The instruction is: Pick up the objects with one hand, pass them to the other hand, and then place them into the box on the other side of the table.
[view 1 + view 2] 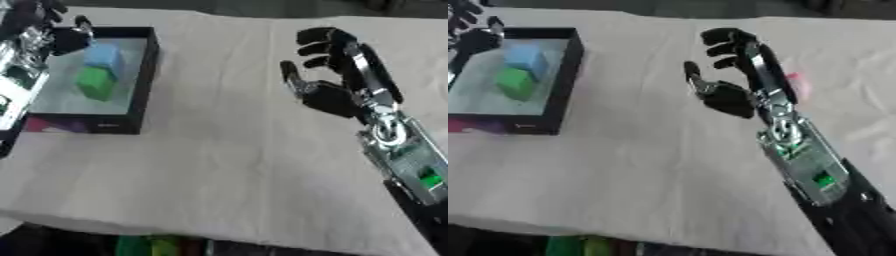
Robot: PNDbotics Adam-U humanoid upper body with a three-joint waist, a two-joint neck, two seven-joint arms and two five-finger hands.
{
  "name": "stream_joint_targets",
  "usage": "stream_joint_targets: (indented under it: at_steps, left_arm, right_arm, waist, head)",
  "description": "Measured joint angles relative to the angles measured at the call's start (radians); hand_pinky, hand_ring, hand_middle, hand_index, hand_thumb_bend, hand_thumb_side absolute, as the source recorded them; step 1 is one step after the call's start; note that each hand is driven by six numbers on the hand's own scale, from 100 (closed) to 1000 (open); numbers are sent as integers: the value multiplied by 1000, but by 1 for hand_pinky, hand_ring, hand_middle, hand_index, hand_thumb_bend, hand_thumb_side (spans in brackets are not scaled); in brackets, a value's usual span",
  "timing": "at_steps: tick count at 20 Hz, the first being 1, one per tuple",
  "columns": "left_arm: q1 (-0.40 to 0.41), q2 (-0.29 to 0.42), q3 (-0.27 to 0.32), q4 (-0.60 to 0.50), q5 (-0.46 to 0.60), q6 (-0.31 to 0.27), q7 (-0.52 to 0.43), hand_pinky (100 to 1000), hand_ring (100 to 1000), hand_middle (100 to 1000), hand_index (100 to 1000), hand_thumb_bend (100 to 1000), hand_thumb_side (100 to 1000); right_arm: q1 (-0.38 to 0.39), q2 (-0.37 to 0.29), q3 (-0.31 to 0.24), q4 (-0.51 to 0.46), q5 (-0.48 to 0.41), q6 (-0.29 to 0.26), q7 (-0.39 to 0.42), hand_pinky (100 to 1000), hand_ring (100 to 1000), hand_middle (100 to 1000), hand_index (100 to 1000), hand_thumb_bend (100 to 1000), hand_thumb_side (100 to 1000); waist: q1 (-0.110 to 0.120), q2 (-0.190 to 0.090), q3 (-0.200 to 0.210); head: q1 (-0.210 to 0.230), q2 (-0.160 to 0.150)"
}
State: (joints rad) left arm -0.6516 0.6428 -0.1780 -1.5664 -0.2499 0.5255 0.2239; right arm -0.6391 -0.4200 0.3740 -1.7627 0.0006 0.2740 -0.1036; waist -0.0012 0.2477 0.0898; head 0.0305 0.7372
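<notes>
Worktop (227, 165) with a pale cloth fills most of what we see. On our left sits the box (147, 75), black with low walls. Our right arm reaches in from the lower right. Our right hand (328, 95) hangs over the middle of the cloth, fingers spread and loosely bent, holding nothing. Our left hand (66, 37) is at the top left, by the far corner of the box. It is open.

Inside the box lie two blocks, touching each other. The blue block (105, 55) is farther from us and the green block (94, 82) is nearer. In the right eye view a small pink thing (795, 82) peeks out from behind our right arm. We cannot tell what it is.

We think the blocks are light and stiff, with flat sides. Pinching two opposite flat sides should hold them well.
</notes>
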Motion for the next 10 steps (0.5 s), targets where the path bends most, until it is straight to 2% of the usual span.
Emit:
stream_joint_targets:
  at_steps: [4, 6, 8, 9, 10]
  left_arm:
    - [39, -36, 2, -67, 182, -138, 116, 678, 773, 695, 821, 100, 650]
    - [52, -63, 4, -87, 236, -193, 155, 674, 772, 696, 836, 100, 667]
    - [66, -91, 8, -103, 273, -239, 190, 674, 771, 696, 835, 100, 666]
    - [72, -102, 10, -110, 286, -257, 204, 673, 771, 697, 833, 100, 665]
    - [78, -111, 10, -117, 294, -271, 213, 673, 771, 697, 832, 100, 666]
  right_arm:
    - [-19, -69, -52, -7, -29, 74, 137, 709, 769, 738, 766, 277, 222]
    - [-29, -101, -72, -5, -42, 90, 187, 720, 778, 748, 772, 295, 216]
    - [-42, -134, -83, 4, -40, 96, 233, 734, 789, 761, 780, 250, 210]
    - [-48, -149, -85, 11, -34, 96, 256, 737, 792, 765, 782, 320, 210]
    - [-53, -162, -87, 18, -24, 95, 280, 740, 794, 767, 783, 325, 204]
  waist:
    - [-5, 0, 0]
    - [-7, 0, 0]
    - [-7, 0, 1]
    - [-7, 0, 2]
    - [-7, 1, 3]
  head:
    - [-21, -1]
    - [-30, -2]
    - [-39, -6]
    - [-43, -11]
    - [-48, -12]
